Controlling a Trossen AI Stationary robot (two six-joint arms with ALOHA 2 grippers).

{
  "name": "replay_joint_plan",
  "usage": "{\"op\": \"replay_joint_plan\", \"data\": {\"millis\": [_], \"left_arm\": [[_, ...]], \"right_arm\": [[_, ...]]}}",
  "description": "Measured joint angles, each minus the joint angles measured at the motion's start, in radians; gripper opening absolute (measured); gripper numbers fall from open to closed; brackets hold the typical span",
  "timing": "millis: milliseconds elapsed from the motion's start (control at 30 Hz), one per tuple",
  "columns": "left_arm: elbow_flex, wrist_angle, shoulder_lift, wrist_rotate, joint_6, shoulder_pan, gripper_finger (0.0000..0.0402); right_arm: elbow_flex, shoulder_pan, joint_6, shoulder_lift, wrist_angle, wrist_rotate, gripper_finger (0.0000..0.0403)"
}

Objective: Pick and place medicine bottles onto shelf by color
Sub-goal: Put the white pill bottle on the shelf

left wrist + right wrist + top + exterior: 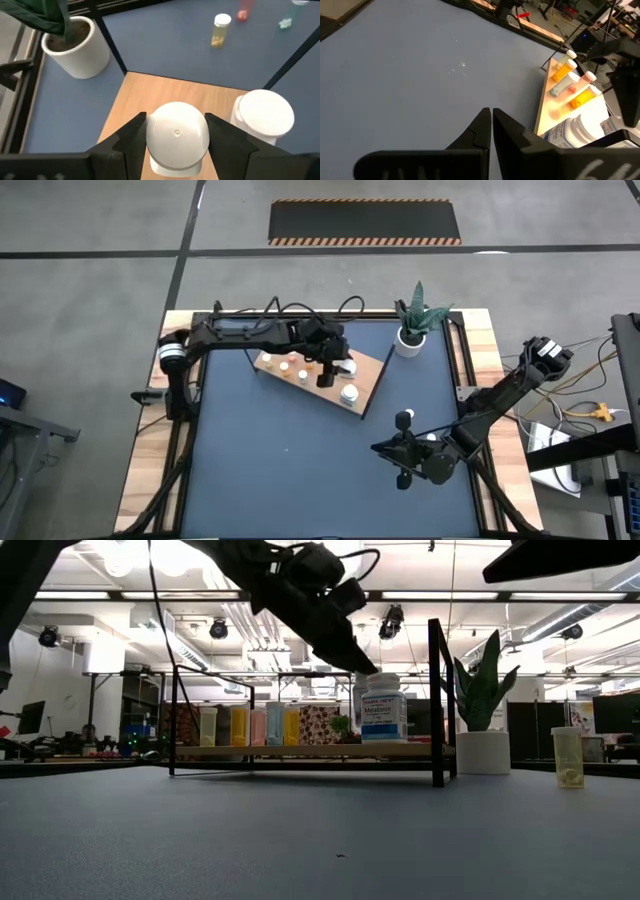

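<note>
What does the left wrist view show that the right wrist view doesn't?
Only the left wrist view shows the left claw around a big white bottle's cap, the white plant pot and a yellowish, a red and a teal bottle on the blue tabletop. Only the right wrist view shows the shut right claw and the row of small orange and pale bottles. Both show the wooden shelf and big white bottles.

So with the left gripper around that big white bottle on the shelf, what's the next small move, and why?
Probably open the fingers a little wider and lift straight up. In the left wrist view the left gripper straddles a big white bottle that already stands on the shelf beside a second white bottle. A yellowish bottle waits on the table near the shut right gripper.
</note>
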Motion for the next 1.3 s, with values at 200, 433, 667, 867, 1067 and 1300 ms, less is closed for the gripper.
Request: {"op": "replay_joint_plan", "data": {"millis": [200,433,667,867,1067,1300], "left_arm": [[0.000,0.014,0.020,0.042,-0.004,-0.002,0.0161],[0.000,0.014,0.028,0.043,-0.007,-0.004,0.0161],[-0.004,0.018,0.030,0.045,-0.006,-0.008,0.0161],[-0.012,0.017,0.030,0.045,-0.027,-0.010,0.0176],[-0.013,0.017,0.030,0.045,-0.029,-0.010,0.0205],[-0.012,0.005,0.020,0.044,-0.029,-0.010,0.0212]], "right_arm": [[0.000,0.000,0.000,0.000,0.000,0.001,0.0009],[-0.002,0.000,0.000,0.000,0.000,0.003,0.0009],[-0.004,0.000,0.000,0.000,0.000,0.004,0.0009],[-0.006,0.000,0.000,0.000,0.000,0.006,0.0009],[-0.006,0.000,0.000,0.000,-0.002,0.007,0.0009],[-0.006,0.000,0.000,0.001,-0.008,0.009,0.0009]]}}
